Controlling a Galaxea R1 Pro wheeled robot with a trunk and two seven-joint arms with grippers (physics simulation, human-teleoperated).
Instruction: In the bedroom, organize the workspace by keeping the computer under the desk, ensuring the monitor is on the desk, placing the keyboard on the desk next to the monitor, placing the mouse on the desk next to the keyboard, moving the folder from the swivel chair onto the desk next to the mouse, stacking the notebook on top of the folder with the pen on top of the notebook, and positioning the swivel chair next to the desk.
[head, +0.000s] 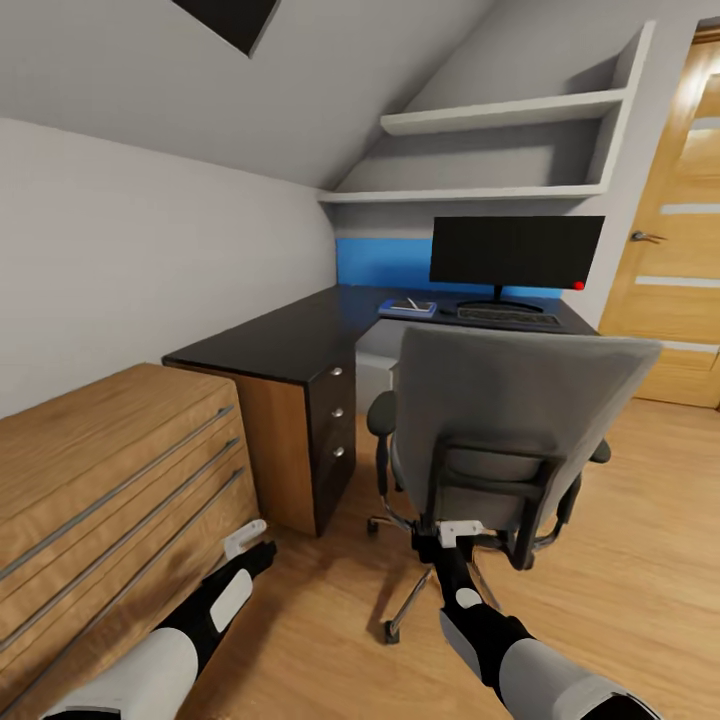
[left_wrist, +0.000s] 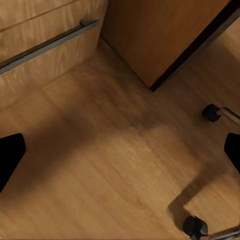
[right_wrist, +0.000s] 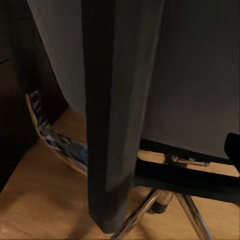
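i judge the step in hand to be the last one: positioning the grey padded swivel chair (head: 520, 420) with black armrests next to the long black l-shaped desk (head: 290, 340). my right fingers (head: 460, 530) are at the black frame low on the chair's back, the dark upright bar (right_wrist: 117, 115) close in front of them; whether they are closed on it i cannot tell. my left fingers (head: 245, 540) hang spread apart and empty over the wooden floor (left_wrist: 100, 165), between the chair and the light wooden drawer unit (head: 110, 470).

the chair stands just in front of the desk, back toward me. on the desk beyond the chair i count one wide black monitor (head: 517, 250), one slim dark keyboard (head: 507, 316) below it, and one flat bright blue folder (head: 407, 309) beside the keyboard with something pale on top, too small to name. i count three round silver knobs (head: 338, 411) on the desk's drawers and two chair castors (left_wrist: 212, 112) in the left wrist view.

next i would need a firm hold on the frame, then a steady push toward the desk.
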